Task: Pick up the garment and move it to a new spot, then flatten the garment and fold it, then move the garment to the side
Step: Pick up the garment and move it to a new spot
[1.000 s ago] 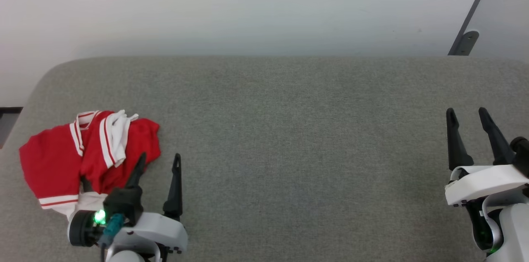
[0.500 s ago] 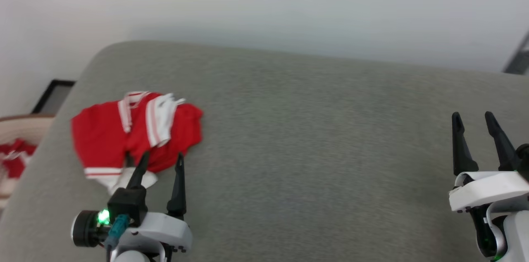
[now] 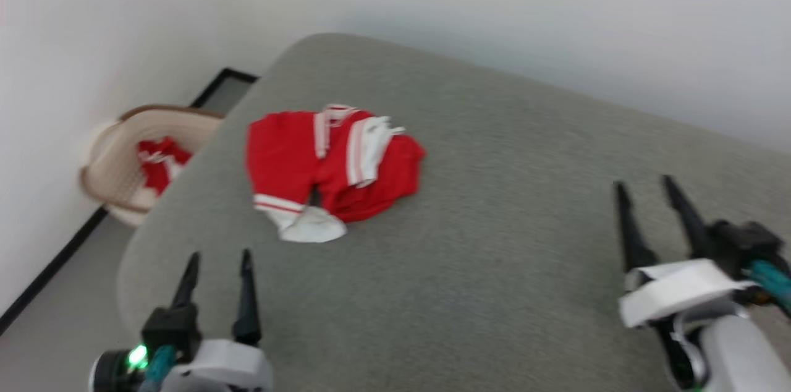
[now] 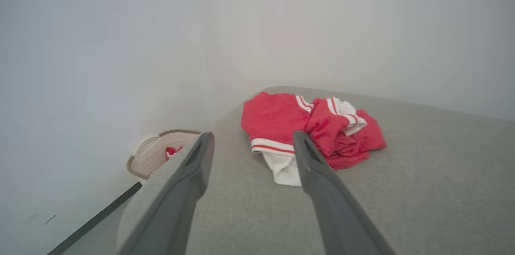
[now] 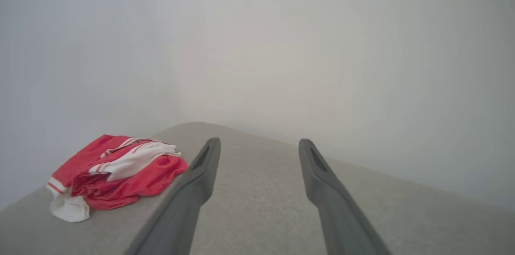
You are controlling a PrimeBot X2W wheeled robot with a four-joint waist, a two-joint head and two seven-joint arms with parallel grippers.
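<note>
Near the far left edge of the pad lies the crumpled shirt; with our left gripper and right gripper both spread and empty, we judge a careless nudge could slide it off.

A bright red garment lies crumpled in a loose heap on a grey fabric surface, near its far left corner. White bands with red stripes (the trim) cross the folds, and a plain white flap sticks out from under the heap's near edge.
</note>
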